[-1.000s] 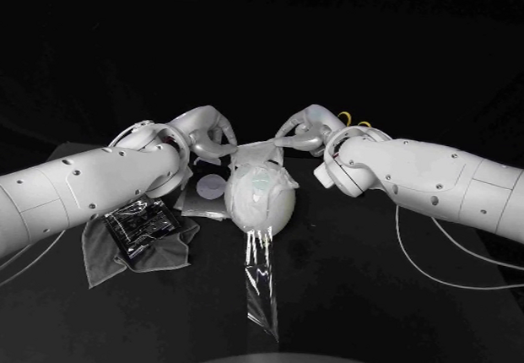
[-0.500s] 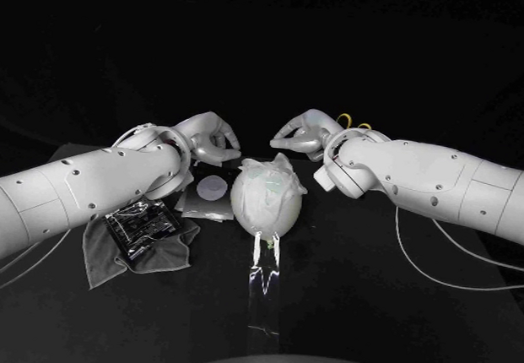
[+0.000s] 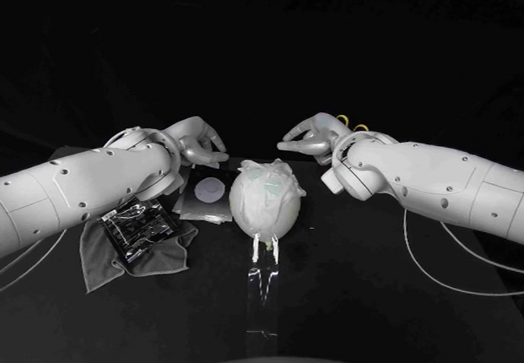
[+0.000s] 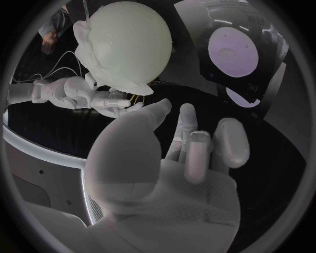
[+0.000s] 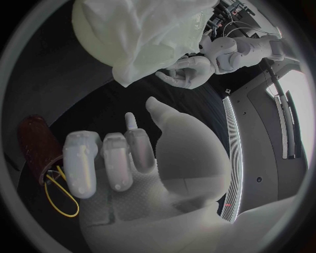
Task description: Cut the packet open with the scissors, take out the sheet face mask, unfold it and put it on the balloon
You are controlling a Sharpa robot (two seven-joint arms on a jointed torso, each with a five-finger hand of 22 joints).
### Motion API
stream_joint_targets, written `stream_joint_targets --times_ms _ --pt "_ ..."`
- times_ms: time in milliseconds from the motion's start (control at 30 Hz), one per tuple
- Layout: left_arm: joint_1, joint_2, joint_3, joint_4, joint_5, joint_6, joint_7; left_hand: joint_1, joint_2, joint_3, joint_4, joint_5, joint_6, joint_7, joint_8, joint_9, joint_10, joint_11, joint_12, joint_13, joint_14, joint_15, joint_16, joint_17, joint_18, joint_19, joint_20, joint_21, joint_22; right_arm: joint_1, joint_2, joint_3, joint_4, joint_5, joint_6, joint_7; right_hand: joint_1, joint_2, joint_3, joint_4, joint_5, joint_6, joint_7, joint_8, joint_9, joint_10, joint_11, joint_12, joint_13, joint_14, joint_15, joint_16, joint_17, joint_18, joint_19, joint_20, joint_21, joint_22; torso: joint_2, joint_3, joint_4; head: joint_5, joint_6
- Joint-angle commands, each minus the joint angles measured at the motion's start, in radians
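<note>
Two gaps flank the mask-draped balloon: left robot hand and right robot hand hover spread, apparently empty.

Sheet face mask draped over balloon

The head view is dim. The back of the frame is all black, and the black table nearly melts into it. Light hits the tops of the left arm and right arm, so they look bright, with darker undersides. The balloon in the middle glows pale. The clear strip lower down has small shiny spots. Both wrist views are round inside a dark ring, and lines bend near the rim.
</note>
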Motion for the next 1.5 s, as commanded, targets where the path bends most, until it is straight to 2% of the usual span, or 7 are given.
stream_joint_targets --times_ms 33,433,633,1000,1200,1300,1500 --pt "0.002 -0.016 0.001 0.017 0.083 -0.025 -0.012 0.014 0.008 0.002 -0.004 -0.002 0.014 0.001 -0.001 -0.001 -0.004 0.002 0.007 -0.002 0.104 0.006 0.006 0.263 0.004 0.002 0.01 -0.002 0.005 0.001 -0.029 0.0 0.036 0.027 -0.05 0.044 0.027 0.02 -0.004 0.003 0.002 0.016 0.003 -0.001 0.003 0.02 0.01 0.013 0.183 0.103 0.01 0.005 0.263 0.0 0.07 0.014 0.015 0.243 0.001 0.0001 0.0002 -0.007 0.004" --pt "-0.004 -0.154 -0.002 0.207 0.453 -0.107 0.267 0.037 0.007 0.032 0.016 0.004 0.037 0.003 0.009 -0.004 -0.148 0.013 -0.142 -0.107 -0.178 0.013 -0.233 -0.218 0.101 -0.341 0.019 -0.313 -0.51 -0.041 -0.204 -0.003 0.271 -0.01 -0.127 0.165 0.068 0.049 0.011 -0.002 0.005 0.106 -0.017 0.017 0.012 0.052 -0.007 0.063 0.207 0.103 -0.002 0.005 0.263 -0.011 0.099 0.014 0.061 0.259 0.001 0.0011 0.0007 -0.026 0.001" --pt "-0.025 -0.236 -0.005 0.326 0.556 -0.075 0.466 0.098 0.004 0.057 -0.005 0.001 0.028 0.023 0.037 0.005 -0.26 0.06 -0.383 -0.285 -0.647 0.075 -0.613 -0.58 0.078 -0.552 0.064 -0.553 -0.631 -0.104 -0.27 -0.004 0.353 -0.048 -0.205 0.245 0.104 0.045 0.027 -0.027 0.006 0.134 -0.026 0.01 0.009 0.06 -0.016 0.077 0.214 0.103 -0.01 0.005 0.263 -0.013 0.103 0.007 0.066 0.261 0.001 0.0011 0.0002 -0.039 0.004" --pt "-0.048 -0.269 -0.006 0.401 0.515 -0.099 0.595 0.099 -0.008 0.033 0.005 -0.001 0.004 0.037 0.009 -0.014 -0.188 0.108 -0.641 -0.512 -0.907 0.174 -1.034 -0.868 -0.009 -0.945 0.192 -1.067 -0.926 -0.159 -0.302 -0.004 0.398 -0.052 -0.284 0.309 0.076 0.02 0.01 -0.016 0.005 0.14 -0.024 -0.009 0.002 0.067 -0.013 0.089 0.22 0.103 -0.009 0.005 0.263 -0.014 0.105 0.006 0.07 0.263 0.002 0.0007 -0.0005 -0.044 0.005" --pt "-0.051 -0.244 -0.006 0.394 0.389 -0.113 0.551 0.055 -0.02 -0.155 0.054 -0.001 -0.049 0.019 -0.039 -0.033 -0.259 0.144 -0.767 -0.588 -1.124 0.216 -1.304 -1.062 -0.025 -1.082 0.197 -1.239 -1.043 -0.167 -0.306 -0.004 0.41 -0.041 -0.291 0.311 0.055 0.005 -0.011 -0.003 0.004 0.132 -0.019 -0.03 -0.005 0.066 -0.01 0.087 0.218 0.103 -0.007 0.005 0.263 -0.014 0.105 0.007 0.07 0.263 0.001 0.0005 0.0003 -0.048 0.004" --pt "-0.052 -0.225 -0.007 0.381 0.311 -0.12 0.509 0.164 0.085 -0.471 0.115 0.002 -0.067 0.027 -0.063 -0.04 -0.308 0.138 -0.836 -0.595 -1.151 0.213 -1.382 -1.119 -0.025 -1.105 0.208 -1.29 -1.08 -0.168 -0.304 -0.004 0.407 -0.034 -0.29 0.307 0.054 0.004 -0.013 -0.001 0.004 0.13 -0.018 -0.034 -0.006 0.065 -0.009 0.086 0.218 0.103 -0.007 0.005 0.263 -0.014 0.104 0.007 0.069 0.262 0.0 0.0008 0.001 -0.05 0.004" --pt "-0.055 -0.184 -0.009 0.347 0.185 -0.123 0.427 0.239 0.011 -0.633 0.19 0.0 -0.161 0.039 -0.111 -0.063 -0.468 0.098 -0.875 -0.608 -1.25 0.192 -1.457 -1.179 -0.027 -1.148 0.199 -1.326 -1.105 -0.169 -0.294 -0.004 0.393 -0.03 -0.281 0.278 0.052 0.003 -0.018 0.002 0.004 0.126 -0.017 -0.04 -0.008 0.063 -0.008 0.083 0.216 0.103 -0.005 0.005 0.263 -0.012 0.102 0.008 0.064 0.261 0.001 0.0002 0.0009 -0.055 0.005"
